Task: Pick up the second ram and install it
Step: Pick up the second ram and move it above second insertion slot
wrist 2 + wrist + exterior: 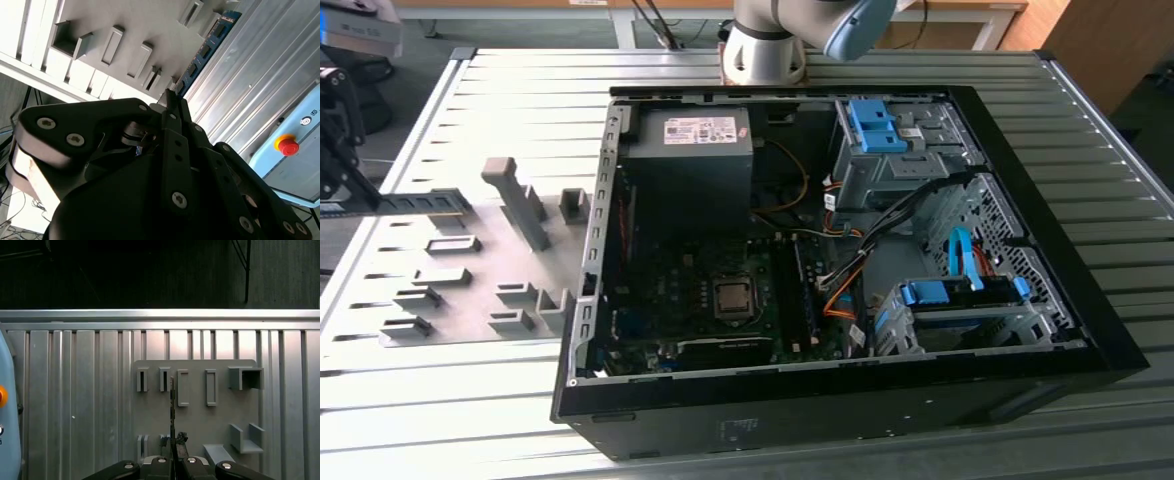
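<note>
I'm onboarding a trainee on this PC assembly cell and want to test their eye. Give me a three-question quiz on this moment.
1. True or false: the claw is shut on the second ram.
2. In the first wrist view, what lies behind the held ram? A) the grey fixture plate B) the motherboard C) a drive cage
3. Fill in: in the exterior view, the computer case lies with its side ____.
Key: 1 true; 2 A; 3 open.

Second ram point(205, 52) lower end hidden behind tool point(172, 100), seemingly clamped; arm point(767, 45) cut by exterior view's left edge.
</note>
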Robot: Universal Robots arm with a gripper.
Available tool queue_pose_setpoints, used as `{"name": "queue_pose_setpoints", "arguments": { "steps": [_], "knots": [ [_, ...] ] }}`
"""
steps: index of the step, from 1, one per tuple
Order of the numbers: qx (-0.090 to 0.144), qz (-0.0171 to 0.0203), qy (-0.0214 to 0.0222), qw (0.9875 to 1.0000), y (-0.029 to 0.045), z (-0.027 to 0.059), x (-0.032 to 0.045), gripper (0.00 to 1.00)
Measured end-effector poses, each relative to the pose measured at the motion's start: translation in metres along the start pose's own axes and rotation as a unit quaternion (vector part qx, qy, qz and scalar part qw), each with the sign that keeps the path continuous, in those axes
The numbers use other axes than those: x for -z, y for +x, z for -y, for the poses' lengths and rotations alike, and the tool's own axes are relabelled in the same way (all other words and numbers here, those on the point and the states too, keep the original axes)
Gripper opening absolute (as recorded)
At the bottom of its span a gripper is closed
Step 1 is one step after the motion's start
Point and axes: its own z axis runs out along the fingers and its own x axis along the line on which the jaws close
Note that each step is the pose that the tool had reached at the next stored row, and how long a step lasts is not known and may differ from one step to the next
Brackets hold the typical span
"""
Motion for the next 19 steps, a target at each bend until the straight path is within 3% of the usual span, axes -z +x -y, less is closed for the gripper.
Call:
{"name": "queue_pose_setpoints", "arguments": {
  "steps": [19],
  "knots": [
    [0.0,-0.0001,0.0,1.0,-0.0002,-0.0002,0.011,0.14]
  ]
}}
